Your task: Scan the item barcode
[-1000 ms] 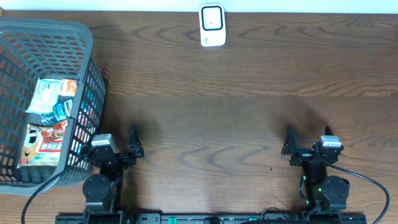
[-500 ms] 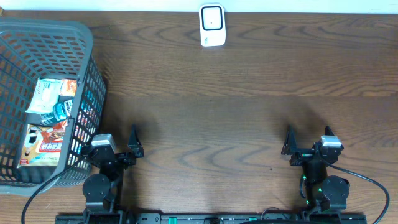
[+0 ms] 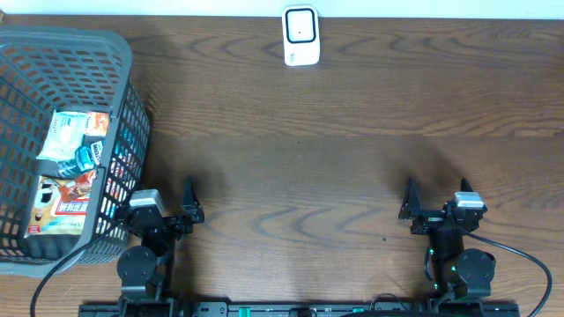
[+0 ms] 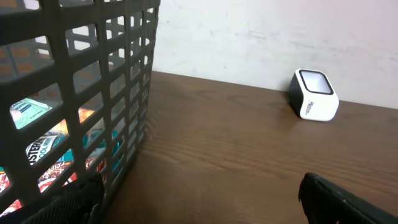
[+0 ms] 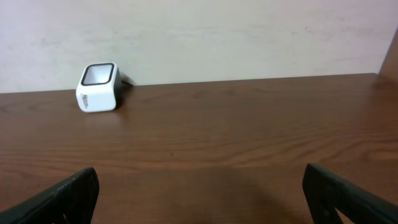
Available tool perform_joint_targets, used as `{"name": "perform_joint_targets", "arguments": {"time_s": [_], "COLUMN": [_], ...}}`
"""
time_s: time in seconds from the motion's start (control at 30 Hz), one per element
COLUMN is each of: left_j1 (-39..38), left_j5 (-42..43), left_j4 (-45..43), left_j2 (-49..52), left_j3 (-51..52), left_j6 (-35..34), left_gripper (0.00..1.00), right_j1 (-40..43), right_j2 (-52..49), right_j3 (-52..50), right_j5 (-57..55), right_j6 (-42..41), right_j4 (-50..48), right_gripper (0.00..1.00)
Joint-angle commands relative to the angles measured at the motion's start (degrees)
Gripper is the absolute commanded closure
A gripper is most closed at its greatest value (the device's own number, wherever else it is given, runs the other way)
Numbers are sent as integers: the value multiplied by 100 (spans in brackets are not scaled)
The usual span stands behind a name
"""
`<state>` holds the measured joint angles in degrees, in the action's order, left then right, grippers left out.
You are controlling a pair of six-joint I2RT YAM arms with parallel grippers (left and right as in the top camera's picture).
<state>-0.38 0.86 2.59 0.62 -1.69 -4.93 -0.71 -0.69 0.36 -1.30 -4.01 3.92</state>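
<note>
While both arms sit parked at the near edge of the dark wood surface (image 3: 335, 132), everything hangs on one relation: the items to scan all lie inside the grey plastic basket (image 3: 132, 123) at the far left. That puts them just left of the left fingers (image 3: 167, 211), beyond the slatted wall. Left arm is plainly the nearer one; the right fingers (image 3: 437, 213) are well apart from the basket, clear across the surface.

Both sets of fingers are spread wide and hold nothing.

That basket wall is what stands in the way. It rises just beside the left fingers, so I judge the reach must go up and over the rim, not straight across.

At the far edge, roughly between the two arms, stands the white barcode scanner (image 3: 300, 35), its dark window angled up toward the arms, with bare wood all the way to it.

Down in the basket, a red-and-white snack packet (image 3: 66, 207) lies nearest, long axis running away from the robot. A paler packet (image 3: 75, 132) sits just beyond it.
</note>
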Motion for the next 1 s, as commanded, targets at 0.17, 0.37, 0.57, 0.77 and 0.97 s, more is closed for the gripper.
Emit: {"name": "perform_joint_targets", "arguments": {"time_s": [0.17, 0.37, 0.57, 0.77, 0.97], "left_j1": [33, 24, 24, 26, 26], "left_j5": [-186, 1606, 2555, 2566, 2341], "left_j4": [138, -404, -396, -118, 1622], "left_j2": [-28, -26, 245, 1274, 3152], "left_j3": [146, -55, -914, -2371, -4402], "left_j6": [-70, -319, -787, -789, -1126], "left_gripper": [0, 0, 0, 0, 0], "right_j1": [52, 52, 52, 52, 52], "right_j2": [26, 26, 26, 26, 26], "right_j3": [-4, -4, -4, -4, -4], "right_j5": [-50, -52, -52, -50, -50], "right_j6": [68, 68, 68, 68, 68], "right_j4": [20, 20, 20, 20, 20], "right_gripper": [1, 1, 1, 1, 1]}}
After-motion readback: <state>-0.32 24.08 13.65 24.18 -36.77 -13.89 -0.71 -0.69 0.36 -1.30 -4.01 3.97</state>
